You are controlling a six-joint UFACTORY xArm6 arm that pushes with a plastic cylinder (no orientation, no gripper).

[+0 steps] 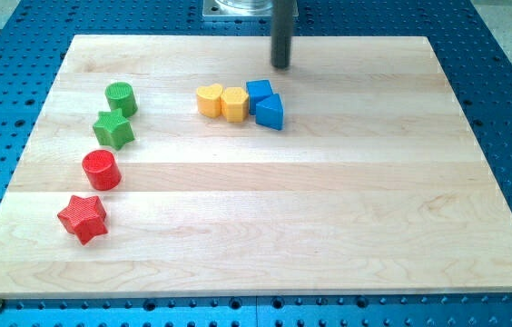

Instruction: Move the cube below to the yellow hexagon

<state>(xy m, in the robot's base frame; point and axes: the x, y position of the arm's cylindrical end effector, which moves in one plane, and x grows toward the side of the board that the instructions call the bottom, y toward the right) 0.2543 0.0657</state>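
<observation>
The blue cube (258, 92) sits at the top middle of the wooden board (329, 209), touching the right side of the yellow hexagon (234, 104). A blue triangular block (270, 113) lies against the cube's lower right. A yellow heart-shaped block (208, 99) touches the hexagon's left side. My tip (280, 65) is just above and to the right of the blue cube, a short gap away, touching no block.
At the view's left several blocks run in a column: a green cylinder (121, 97), a green star (113, 130), a red cylinder (101, 170) and a red star (83, 218). A blue perforated table (501, 100) surrounds the board.
</observation>
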